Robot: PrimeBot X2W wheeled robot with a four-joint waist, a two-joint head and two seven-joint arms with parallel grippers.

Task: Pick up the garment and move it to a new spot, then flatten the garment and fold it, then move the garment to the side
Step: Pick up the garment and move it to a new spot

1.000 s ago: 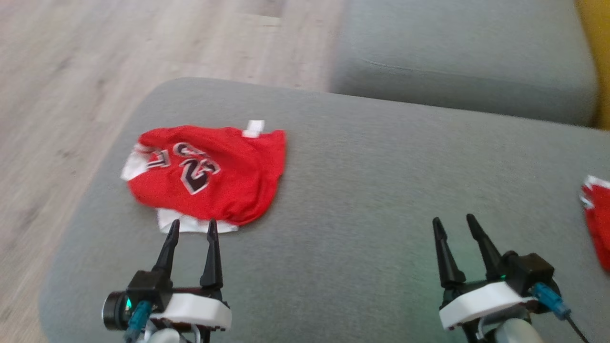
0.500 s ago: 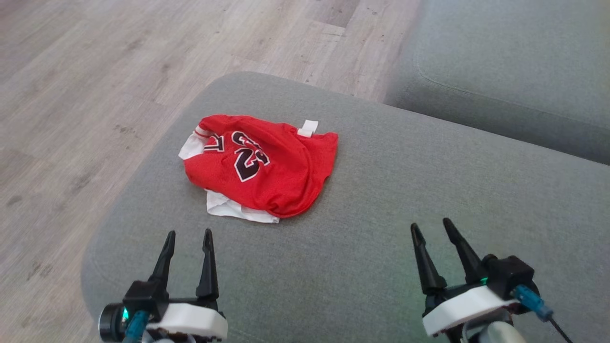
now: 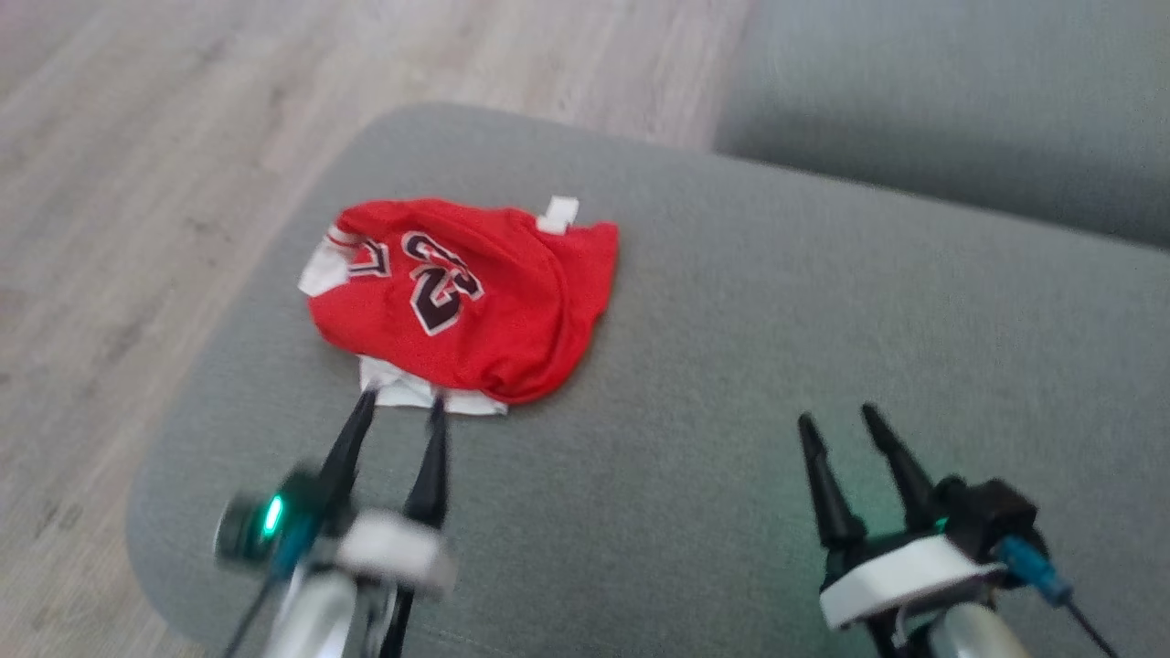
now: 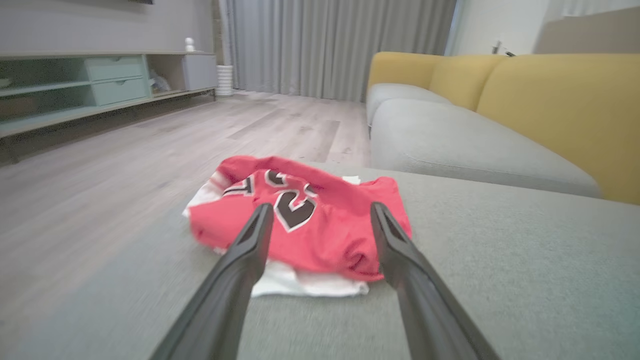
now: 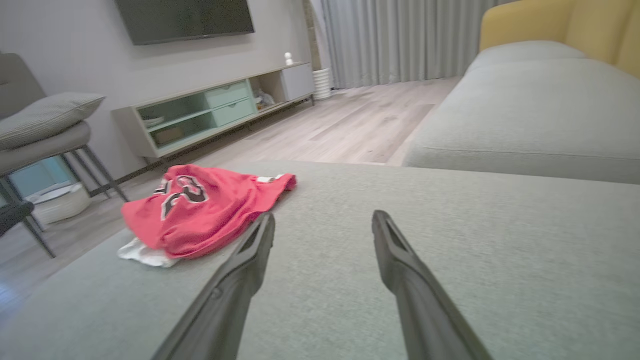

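The red jersey [image 3: 466, 297] lay crumpled on the grey sofa seat [image 3: 731, 366], near its left edge, toward the far corner. The left gripper [image 3: 402, 400] was spread wide and empty, tips at the jersey's white near hem; contact undetermined. The right gripper [image 3: 837, 416] was spread wide and empty over bare seat, well apart from the jersey.

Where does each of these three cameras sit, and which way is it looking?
Head view: on the robot's head, looking down at the red jersey on the grey cushion; left claw and right claw show, both open.
Left wrist view: on the left wrist, facing the jersey close up between its two dark fingers.
Right wrist view: on the right wrist, facing across the cushion toward the TV cabinet; its fingers frame bare cushion.
Shared: both wrist views show the jersey, wooden floor and curtains.
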